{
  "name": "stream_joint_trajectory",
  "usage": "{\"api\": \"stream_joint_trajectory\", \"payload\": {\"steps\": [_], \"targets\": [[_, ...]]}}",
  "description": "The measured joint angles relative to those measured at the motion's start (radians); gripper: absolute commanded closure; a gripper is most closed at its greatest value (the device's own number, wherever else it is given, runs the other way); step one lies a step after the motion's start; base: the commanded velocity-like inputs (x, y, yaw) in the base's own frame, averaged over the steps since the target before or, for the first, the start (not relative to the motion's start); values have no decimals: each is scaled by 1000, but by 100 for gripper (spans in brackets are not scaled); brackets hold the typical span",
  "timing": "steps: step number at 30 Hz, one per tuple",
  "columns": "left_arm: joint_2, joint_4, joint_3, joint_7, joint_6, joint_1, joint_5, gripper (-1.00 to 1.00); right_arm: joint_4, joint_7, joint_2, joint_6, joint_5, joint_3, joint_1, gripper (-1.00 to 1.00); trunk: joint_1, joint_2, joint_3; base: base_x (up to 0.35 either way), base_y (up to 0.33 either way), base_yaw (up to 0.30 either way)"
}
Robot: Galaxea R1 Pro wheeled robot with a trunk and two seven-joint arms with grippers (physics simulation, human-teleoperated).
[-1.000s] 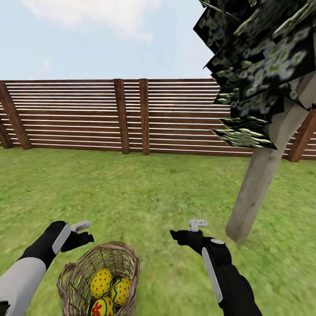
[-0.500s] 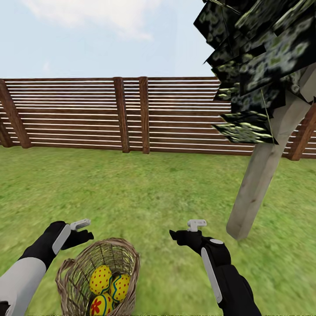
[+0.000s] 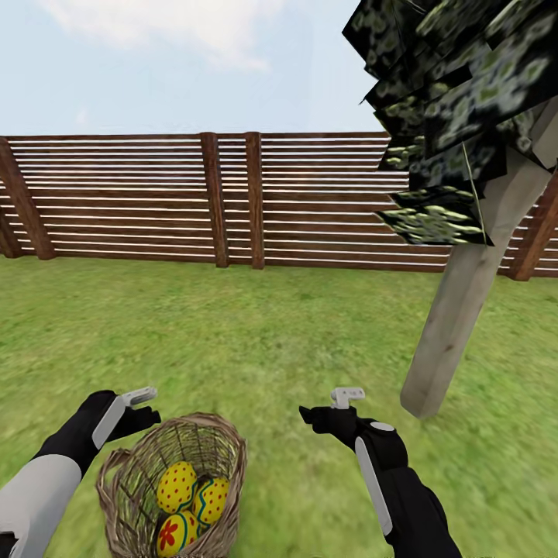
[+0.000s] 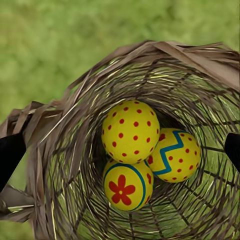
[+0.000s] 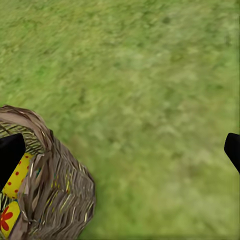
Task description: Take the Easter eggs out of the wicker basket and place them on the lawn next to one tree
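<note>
The wicker basket (image 3: 132,473) stands on the lawn (image 3: 256,341) at the lower left of the head view. It holds three Easter eggs: one with red dots (image 3: 177,486), one with blue zigzags (image 3: 211,500) and one with a red flower (image 3: 177,533). My left gripper (image 3: 139,418) hovers open just above the basket's far-left rim. In the left wrist view its black fingertips (image 4: 10,155) flank the basket (image 4: 65,125), with the eggs (image 4: 131,131) below. My right gripper (image 3: 316,417) is open over bare grass to the right of the basket. The tree (image 3: 457,325) stands to the right.
A brown slatted fence (image 3: 256,201) closes the garden at the back. The tree's dark foliage (image 3: 457,101) hangs over the upper right. Open grass lies between the basket and the trunk, as the right wrist view (image 5: 150,100) also shows beside the basket's rim (image 5: 60,170).
The whole picture has shifted slightly, so the camera moved. The basket sits a little further left and higher in the view. Both grippers stay open, with the eggs still in the basket.
</note>
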Motion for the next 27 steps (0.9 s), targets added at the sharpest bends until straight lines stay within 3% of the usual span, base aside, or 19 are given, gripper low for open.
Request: {"api": "stream_joint_trajectory", "payload": {"steps": [21, 27], "targets": [[-1, 0, -1, -9, 2, 0, 0, -100, 9, 1, 0, -1, 1, 1, 0, -100, 81, -147, -66, 0, 0, 0], [-2, 0, -38, -13, 4, 0, 3, -100, 18, 1, 0, -3, 1, 2, 0, -100, 104, -189, -85, 0, 0, 0]]}}
